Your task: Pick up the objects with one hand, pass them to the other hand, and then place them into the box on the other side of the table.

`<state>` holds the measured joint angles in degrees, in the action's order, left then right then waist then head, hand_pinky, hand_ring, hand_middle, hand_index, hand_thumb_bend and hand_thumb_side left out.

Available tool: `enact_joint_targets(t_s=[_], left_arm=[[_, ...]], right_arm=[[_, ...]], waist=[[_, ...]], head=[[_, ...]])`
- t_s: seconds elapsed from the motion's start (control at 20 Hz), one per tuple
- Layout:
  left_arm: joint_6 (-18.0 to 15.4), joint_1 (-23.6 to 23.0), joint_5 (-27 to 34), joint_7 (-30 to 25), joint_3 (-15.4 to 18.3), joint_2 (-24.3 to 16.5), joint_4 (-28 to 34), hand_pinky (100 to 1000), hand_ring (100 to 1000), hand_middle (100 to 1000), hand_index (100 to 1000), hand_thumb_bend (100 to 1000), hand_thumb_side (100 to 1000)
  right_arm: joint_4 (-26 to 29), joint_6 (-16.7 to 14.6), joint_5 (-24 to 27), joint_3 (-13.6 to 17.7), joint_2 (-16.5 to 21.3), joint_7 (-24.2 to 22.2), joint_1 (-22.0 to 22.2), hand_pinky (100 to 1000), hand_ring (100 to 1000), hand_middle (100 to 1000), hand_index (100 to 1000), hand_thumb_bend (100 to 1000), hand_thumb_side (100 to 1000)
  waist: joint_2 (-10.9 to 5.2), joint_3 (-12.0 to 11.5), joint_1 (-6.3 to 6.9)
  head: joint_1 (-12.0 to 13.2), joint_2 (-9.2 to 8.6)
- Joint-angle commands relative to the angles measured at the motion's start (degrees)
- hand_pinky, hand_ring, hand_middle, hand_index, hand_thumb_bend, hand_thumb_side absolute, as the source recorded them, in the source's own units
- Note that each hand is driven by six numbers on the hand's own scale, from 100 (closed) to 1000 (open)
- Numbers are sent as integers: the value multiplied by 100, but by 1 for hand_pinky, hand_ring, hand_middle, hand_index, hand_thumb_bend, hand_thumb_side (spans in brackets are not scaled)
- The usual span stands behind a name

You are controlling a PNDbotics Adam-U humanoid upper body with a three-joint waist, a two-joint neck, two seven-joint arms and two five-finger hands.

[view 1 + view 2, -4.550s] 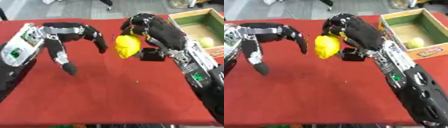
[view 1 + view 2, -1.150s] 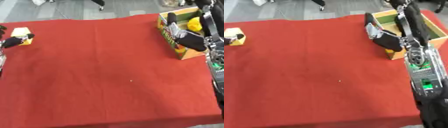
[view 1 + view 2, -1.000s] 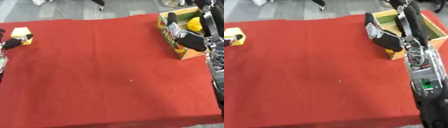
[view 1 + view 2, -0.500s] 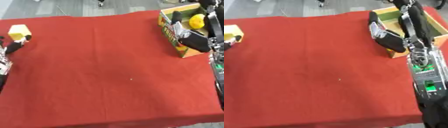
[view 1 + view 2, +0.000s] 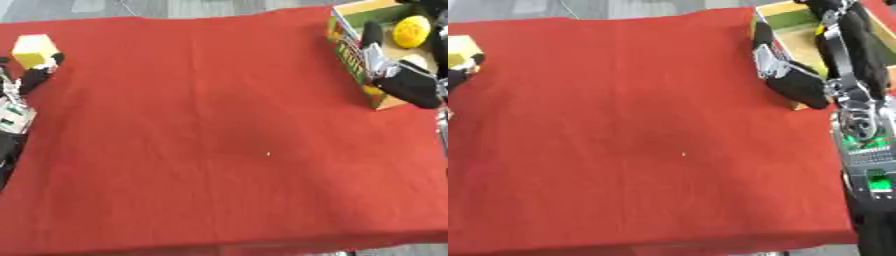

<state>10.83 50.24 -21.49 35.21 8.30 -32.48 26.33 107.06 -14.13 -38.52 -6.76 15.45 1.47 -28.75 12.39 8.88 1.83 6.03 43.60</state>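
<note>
Right hand [image 5: 815, 82] carried yellow object [image 5: 410, 31] over box [image 5: 350, 50] | grip unclear | box print reads "FRUIT"

The scene is lit evenly and fairly brightly from overhead, and no harsh glare is seen on the red tablecloth [image 5: 219, 125]. Only soft, faint shadows are cast, darkest beside the box [image 5: 354, 55] and under the right hand [image 5: 798, 82]. Both views are softened by overall blur; edges of the yellow object [image 5: 411, 31] and the pale yellow block [image 5: 35, 49] are smeared. The word "FRUIT" on the box is legible. The cloth's far edge is shown slightly bowed.
</note>
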Motion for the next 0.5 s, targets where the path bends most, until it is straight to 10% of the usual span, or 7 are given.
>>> enact_joint_targets(t_s=[0.05,0.5], left_arm=[[-86,154,175,145,15,-253,1,734,668,636,740,814,584],[-483,147,408,-151,-33,-247,-33,690,552,495,592,283,272]], right_arm=[[147,-27,39,-8,41,-20,-97,765,801,785,762,100,536],[127,-38,60,-10,31,-26,-77,765,799,783,751,100,538]], waist=[[9,17,-49],[13,39,-64]], head=[[35,-100],[70,-103]])
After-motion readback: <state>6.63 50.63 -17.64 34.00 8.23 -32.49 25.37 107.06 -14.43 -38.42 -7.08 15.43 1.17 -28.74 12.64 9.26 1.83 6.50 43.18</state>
